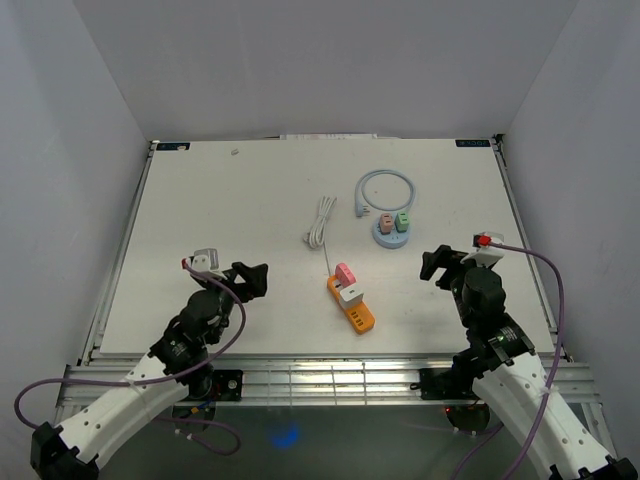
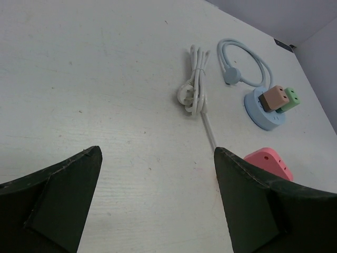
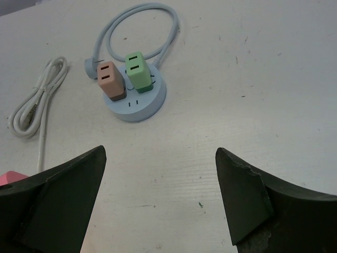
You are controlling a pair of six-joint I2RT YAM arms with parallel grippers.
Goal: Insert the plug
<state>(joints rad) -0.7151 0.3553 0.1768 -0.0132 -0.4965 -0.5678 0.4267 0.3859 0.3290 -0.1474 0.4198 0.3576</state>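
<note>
My left gripper and right gripper both stand wide, holding nothing. The small white plug on its bundled white cord lies mid-tabletop, beyond the orange plastic power strip. I'd pinch its body squarely, prongs free.

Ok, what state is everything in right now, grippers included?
left gripper: open, empty
right gripper: open, empty
orange power strip: flat, pink adapter and white adapter seated in it
round blue socket: tan adapter and green adapter plugged in
blue cable: looped, plug end lying free
white cable: bundled, lying flat
</note>
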